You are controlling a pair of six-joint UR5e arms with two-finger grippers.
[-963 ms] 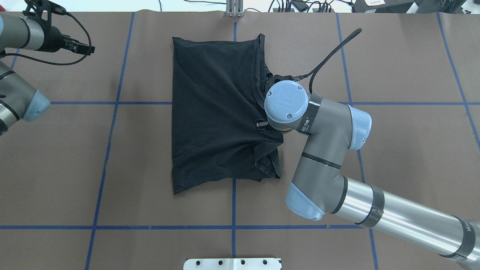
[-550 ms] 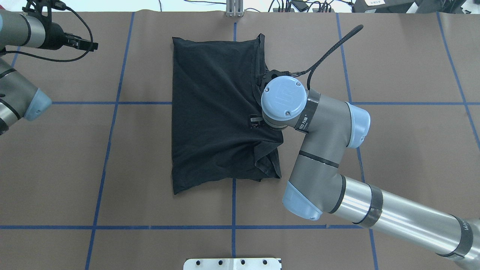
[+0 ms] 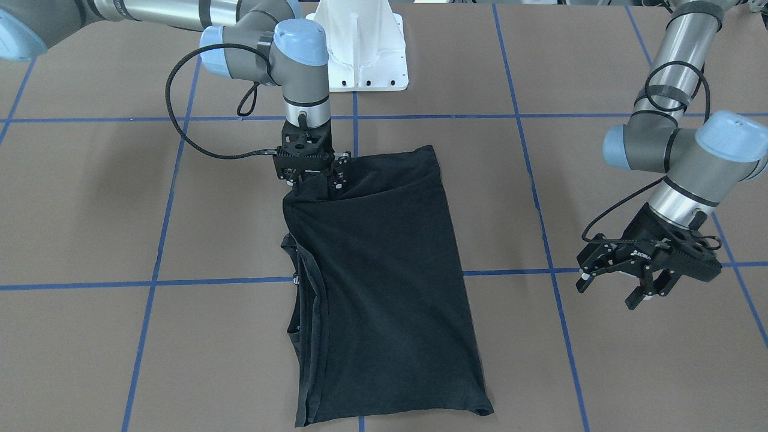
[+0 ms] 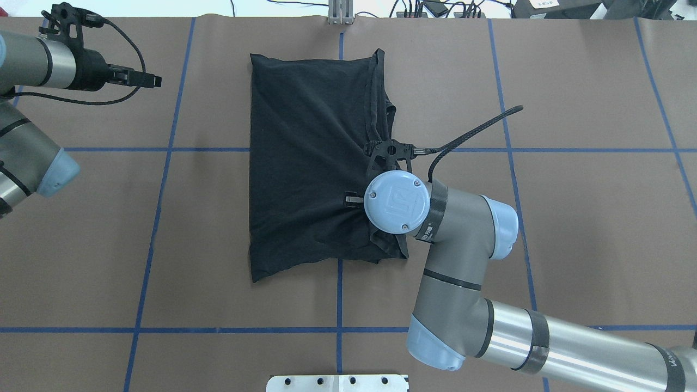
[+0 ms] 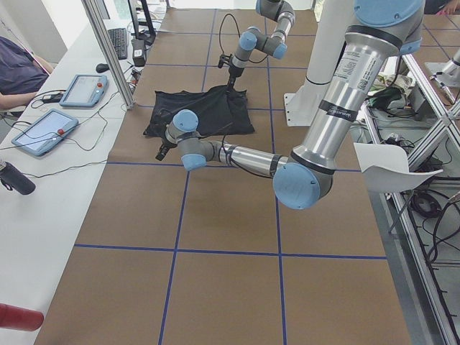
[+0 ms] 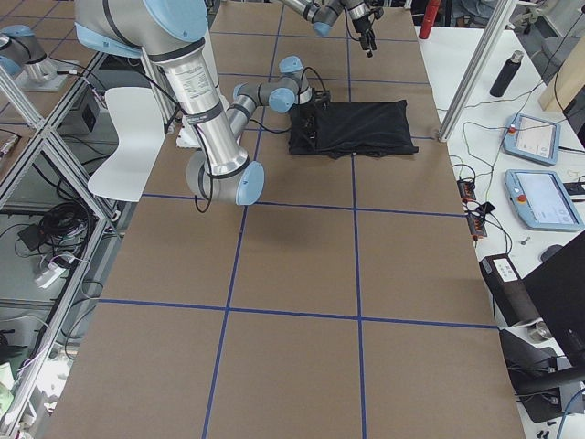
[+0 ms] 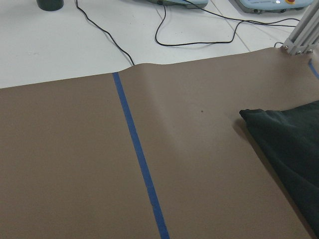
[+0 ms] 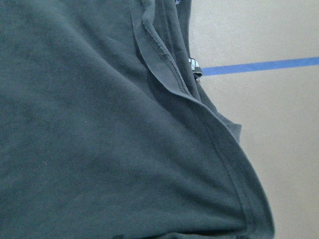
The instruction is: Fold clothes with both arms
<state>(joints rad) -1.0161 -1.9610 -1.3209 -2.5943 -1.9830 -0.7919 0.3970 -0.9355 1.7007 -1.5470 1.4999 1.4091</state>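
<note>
Reach is the question for the coming move. On the left of the overhead view, the left gripper (image 4: 154, 81) hangs over the bare brown table (image 4: 109, 228), well apart from the cloth. It points across toward the far left corner of the black T-shirt (image 4: 305, 163). In the front-facing view its fingers are spread and nothing is between them. Its wrist camera sees only that corner of the shirt, at the right border of the view, beyond a blue tape line (image 7: 141, 159).

The T-shirt lies in the middle of the table as a folded rectangle, plain black side up. Its long axis runs from the robot's side to the far side, so one long edge faces each arm.

On the right, the right gripper (image 3: 318, 183) is at the right long edge, in the half nearer to the robot. It is still open over the fabric. Its wrist camera shows the layered hems of this edge from close.

So the right arm is the near one but does not yet have the cloth in hand. The left arm must cross open table to the right before it reaches the opposite long edge. I judge that this gap is what the next fold depends on.
</note>
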